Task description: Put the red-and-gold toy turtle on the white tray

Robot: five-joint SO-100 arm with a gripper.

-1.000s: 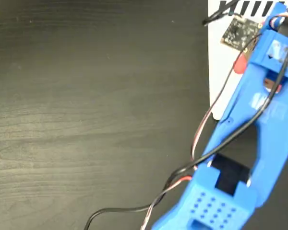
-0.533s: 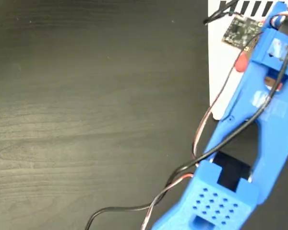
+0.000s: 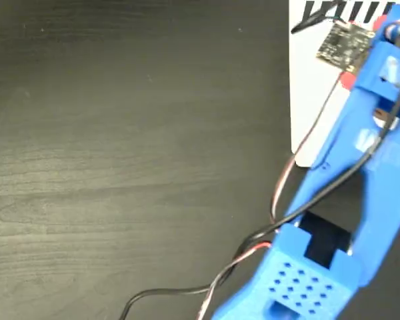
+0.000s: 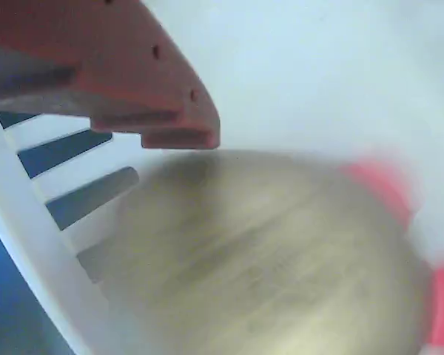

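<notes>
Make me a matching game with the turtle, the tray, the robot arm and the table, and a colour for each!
Things:
1. turtle's shell
2. tray
3. robot arm
4. table

Colours:
A. blue
B. dark wood grain
C. gold
D. white with black stripes at the edge

Pairs: 1-C, 2-D, 3-A, 4-B

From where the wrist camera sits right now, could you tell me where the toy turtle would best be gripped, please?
Probably across the gold domed shell of the red-and-gold toy turtle, coming from above: the dome is its broadest part, while the red bits at its edge look small. It is blurred and fills the wrist view, with the white tray behind it. One red finger shows; whether the fingers hold it cannot be told.
</notes>
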